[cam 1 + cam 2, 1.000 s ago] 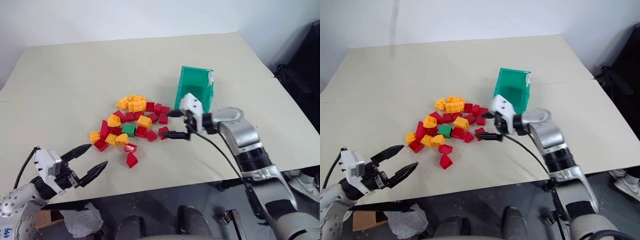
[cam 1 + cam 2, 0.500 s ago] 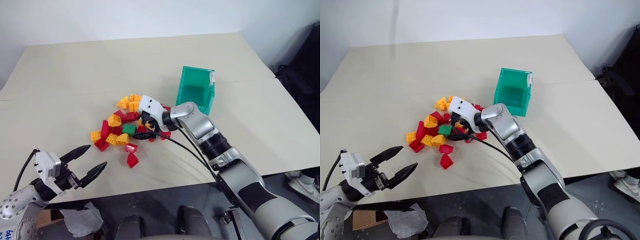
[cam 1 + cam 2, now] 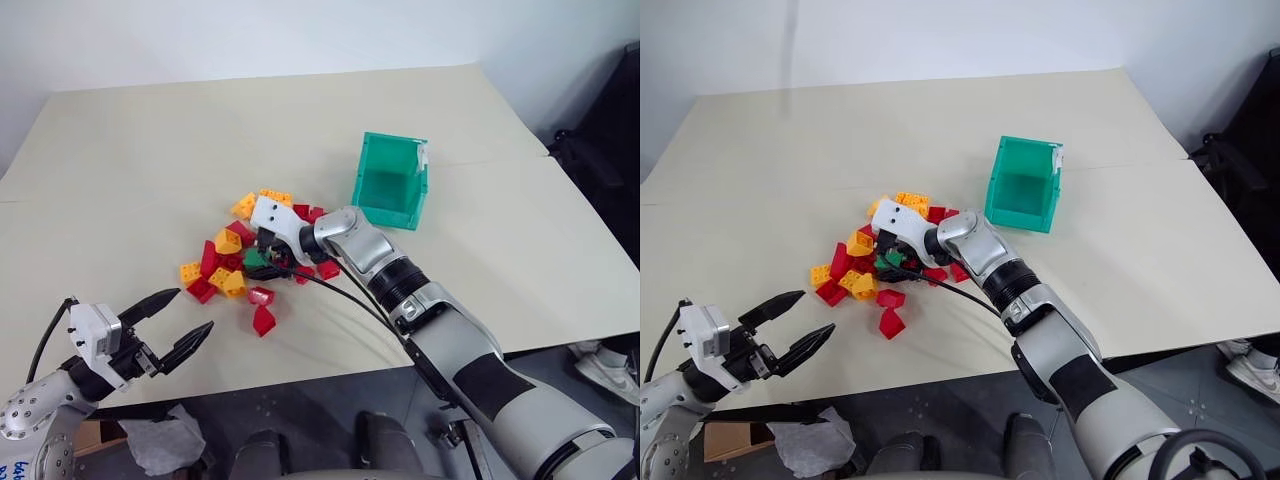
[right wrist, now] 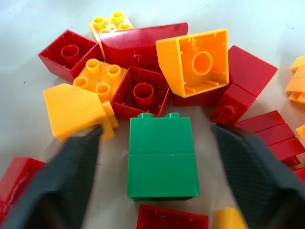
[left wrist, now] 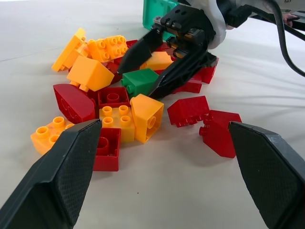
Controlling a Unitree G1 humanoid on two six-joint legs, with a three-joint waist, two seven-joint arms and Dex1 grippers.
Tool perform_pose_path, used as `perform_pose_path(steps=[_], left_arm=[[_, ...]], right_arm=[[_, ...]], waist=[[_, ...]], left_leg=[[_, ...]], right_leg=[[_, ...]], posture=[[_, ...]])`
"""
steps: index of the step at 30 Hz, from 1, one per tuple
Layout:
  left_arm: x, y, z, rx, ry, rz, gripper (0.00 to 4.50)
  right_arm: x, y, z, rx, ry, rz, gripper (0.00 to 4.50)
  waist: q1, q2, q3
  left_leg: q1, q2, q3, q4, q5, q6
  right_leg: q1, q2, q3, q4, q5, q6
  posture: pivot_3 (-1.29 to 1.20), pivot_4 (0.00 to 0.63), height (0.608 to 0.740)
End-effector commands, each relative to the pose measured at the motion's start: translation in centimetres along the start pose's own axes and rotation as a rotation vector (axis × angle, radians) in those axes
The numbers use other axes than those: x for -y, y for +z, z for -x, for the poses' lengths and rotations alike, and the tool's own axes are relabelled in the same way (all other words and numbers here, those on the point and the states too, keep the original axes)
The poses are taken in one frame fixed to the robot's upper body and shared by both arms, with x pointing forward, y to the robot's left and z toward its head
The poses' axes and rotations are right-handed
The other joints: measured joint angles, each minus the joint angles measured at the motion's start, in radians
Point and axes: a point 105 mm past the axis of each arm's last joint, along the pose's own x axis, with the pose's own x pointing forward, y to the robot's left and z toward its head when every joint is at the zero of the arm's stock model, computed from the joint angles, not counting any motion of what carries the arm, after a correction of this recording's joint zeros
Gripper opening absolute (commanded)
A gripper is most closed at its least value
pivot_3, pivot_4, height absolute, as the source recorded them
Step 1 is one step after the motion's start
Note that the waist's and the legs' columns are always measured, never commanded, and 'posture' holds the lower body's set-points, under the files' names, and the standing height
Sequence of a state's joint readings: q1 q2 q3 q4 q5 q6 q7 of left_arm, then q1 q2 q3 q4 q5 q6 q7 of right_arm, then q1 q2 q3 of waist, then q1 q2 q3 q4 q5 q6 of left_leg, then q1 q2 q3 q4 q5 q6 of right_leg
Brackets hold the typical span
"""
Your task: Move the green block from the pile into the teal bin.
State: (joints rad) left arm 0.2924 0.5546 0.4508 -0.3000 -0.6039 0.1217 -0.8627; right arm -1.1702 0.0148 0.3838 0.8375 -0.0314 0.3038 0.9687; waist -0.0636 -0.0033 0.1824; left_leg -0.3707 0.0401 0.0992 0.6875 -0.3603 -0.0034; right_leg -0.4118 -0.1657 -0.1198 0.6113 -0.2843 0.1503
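Observation:
The green block (image 4: 162, 160) lies on the table in the pile (image 3: 245, 245) of red and yellow-orange bricks. My right gripper (image 3: 262, 260) reaches into the pile from the bin's side, tilted down. It is open, with one finger on each side of the green block and a small gap at each side. In the left wrist view its fingers (image 5: 138, 52) straddle the block (image 5: 142, 82). My left gripper (image 3: 195, 308) hovers open and empty near the table's front edge, left of the pile. The teal bin (image 3: 385, 190) stands right of the pile, upright.
A red brick (image 3: 264, 320) and another (image 3: 260, 295) lie loose in front of the pile. The table's front edge (image 3: 300, 370) runs just nearer me than my left gripper's fingers. A dark object (image 3: 605, 150) stands past the table's right edge.
My right gripper has swung left from beside the teal bin into the pile and lowered around the green block, its fingers narrowing. The left gripper has stayed put.

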Motion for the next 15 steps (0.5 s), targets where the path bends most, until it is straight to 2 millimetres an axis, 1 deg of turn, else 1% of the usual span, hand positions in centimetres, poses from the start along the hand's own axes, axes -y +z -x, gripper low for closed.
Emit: perform_pose_path(steps=[1, 3, 4, 6, 7, 11, 13, 15], left_arm=[[0.0, 0.4, 0.2, 0.012, 0.007, -0.024, 4.50], [0.2, 0.6, 0.0, 0.021, -0.006, -0.029, 4.50], [0.2, 0.7, -0.1, 0.024, -0.011, -0.032, 4.50], [0.4, 1.0, -0.5, 0.034, -0.026, -0.034, 4.50], [0.6, 1.2, -0.9, 0.044, -0.040, -0.036, 4.50], [1.4, 2.0, -2.2, 0.079, -0.093, -0.039, 4.50], [1.9, 2.7, -3.6, 0.111, -0.130, -0.011, 4.50], [2.3, 3.2, -4.5, 0.123, -0.157, 0.043, 4.50]], right_arm=[[0.2, 1.2, 0.3, 0.029, 0.003, 0.030, 2.35], [0.4, 1.6, 0.9, 0.067, 0.002, 0.035, 1.66], [0.4, 1.8, 1.2, 0.081, 0.003, 0.038, 1.47], [0.6, 2.9, 2.2, 0.162, 0.003, 0.065, 1.48], [1.1, 3.4, 3.1, 0.207, -0.019, 0.061, 1.48], [2.4, 4.1, 6.5, 0.343, -0.084, 0.038, 1.48], [3.5, 4.2, 9.8, 0.457, -0.162, 0.018, 1.48], [4.2, 4.3, 12.0, 0.532, -0.223, 0.011, 1.48]], waist=[[0.000, 0.000, 0.000], [0.000, 0.000, 0.000], [0.001, 0.000, 0.000], [0.003, 0.000, 0.000], [0.004, 0.000, 0.000], [0.009, 0.000, 0.000], [0.011, 0.000, 0.000], [0.019, 0.000, 0.000]], left_leg=[[0.000, 0.000, 0.000, 0.000, 0.000, 0.000], [0.000, 0.000, 0.000, 0.000, 0.000, 0.000], [0.000, 0.000, 0.000, 0.000, 0.000, 0.000], [0.000, 0.000, 0.000, 0.000, 0.000, 0.000], [0.000, 0.000, 0.000, 0.000, 0.000, 0.000], [0.000, 0.000, 0.000, 0.000, 0.000, 0.000], [0.000, 0.000, -0.001, 0.000, 0.000, 0.000], [-0.001, 0.000, -0.002, 0.000, 0.000, 0.000]], right_leg=[[0.000, 0.000, 0.000, 0.000, 0.000, 0.000], [0.000, 0.000, 0.000, 0.000, 0.000, 0.000], [0.000, 0.000, 0.000, 0.000, 0.000, 0.000], [0.000, 0.000, 0.000, 0.000, 0.000, 0.000], [0.000, 0.000, 0.000, 0.000, 0.000, 0.000], [0.000, 0.000, 0.000, 0.000, 0.000, 0.000], [0.000, 0.000, 0.000, 0.000, 0.000, 0.000], [0.001, 0.000, -0.001, 0.000, 0.000, 0.000]], posture=[[0.00, 0.150, 0.740], [0.00, 0.150, 0.740], [0.00, 0.150, 0.740], [0.00, 0.150, 0.740], [0.00, 0.150, 0.740], [0.00, 0.150, 0.740], [0.00, 0.150, 0.740], [0.00, 0.150, 0.740]])
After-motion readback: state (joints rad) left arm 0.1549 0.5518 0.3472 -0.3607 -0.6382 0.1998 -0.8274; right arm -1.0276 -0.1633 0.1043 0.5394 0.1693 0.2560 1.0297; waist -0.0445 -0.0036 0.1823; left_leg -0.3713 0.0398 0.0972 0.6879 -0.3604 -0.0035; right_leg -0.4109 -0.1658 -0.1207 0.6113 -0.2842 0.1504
